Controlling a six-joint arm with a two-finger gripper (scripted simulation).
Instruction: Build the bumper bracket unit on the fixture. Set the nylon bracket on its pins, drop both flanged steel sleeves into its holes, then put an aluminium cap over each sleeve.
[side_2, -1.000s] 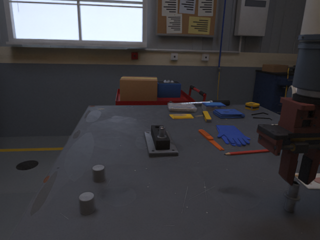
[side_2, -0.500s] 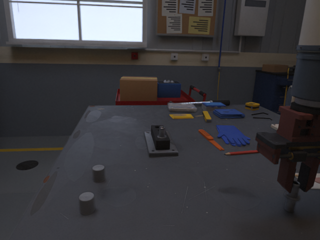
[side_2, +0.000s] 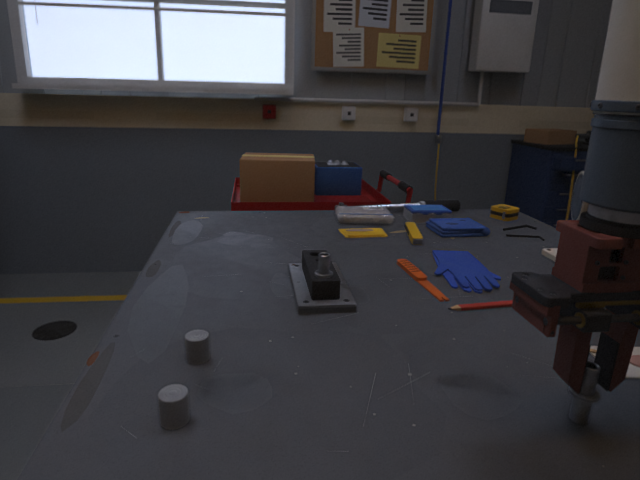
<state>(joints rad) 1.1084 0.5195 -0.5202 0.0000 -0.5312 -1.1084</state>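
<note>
The top of a flanged steel sleeve (side_2: 583, 397) is hidden between the fingers of my gripper (side_2: 589, 380) at the table's right side. The gripper is open around the sleeve, which stands upright on the table. The black nylon bracket (side_2: 320, 274) sits on the grey fixture plate (side_2: 321, 290) at the table's middle, with one steel sleeve (side_2: 324, 262) standing in its near hole. Two grey aluminium caps (side_2: 197, 346) (side_2: 173, 406) stand upright and apart near the table's left front.
The table's right edge is close to the gripper. Between gripper and fixture lie a red pencil (side_2: 481, 305), an orange strip (side_2: 421, 279) and a blue glove (side_2: 465, 269). Yellow and blue items clutter the far right; a red cart (side_2: 315, 188) stands behind the table.
</note>
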